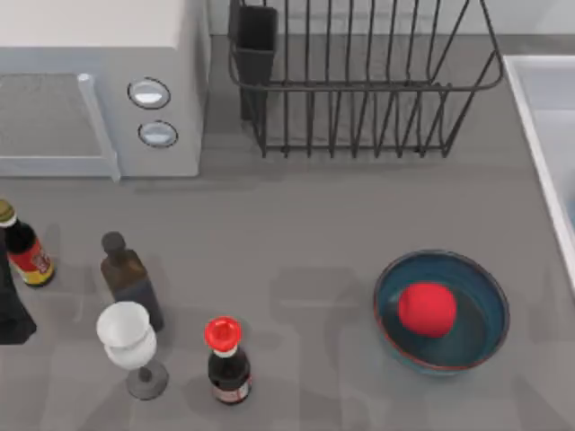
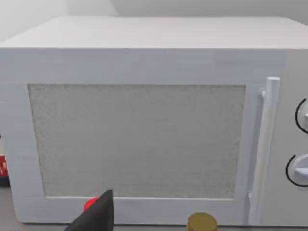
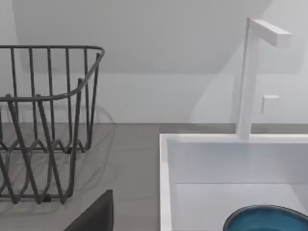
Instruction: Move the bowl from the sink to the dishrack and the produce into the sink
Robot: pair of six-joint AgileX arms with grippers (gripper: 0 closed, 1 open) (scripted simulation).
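A teal-blue bowl (image 3: 267, 219) with a thin brown rim lies inside the white sink (image 3: 164, 159), under the faucet. The sink's rim (image 1: 537, 135) runs along the table's right edge. A second, look-alike bowl (image 1: 481, 337) stands on the counter at front right, and the red round produce (image 1: 426, 308) rests in it. The black wire dishrack (image 1: 359, 85) stands at the back, with nothing in it, its utensil cup (image 1: 254, 40) at its left corner. A dark part of my right gripper (image 3: 94, 216) faces the rack and sink. My left gripper (image 1: 11, 314) is parked at the left edge.
A white microwave (image 1: 99, 99) fills the back left. At front left stand a red-labelled bottle (image 1: 27, 251), a dark bottle (image 1: 130, 278), a wine glass (image 1: 130, 346) and a red-capped bottle (image 1: 226, 359). Bare grey counter lies between rack and bowl.
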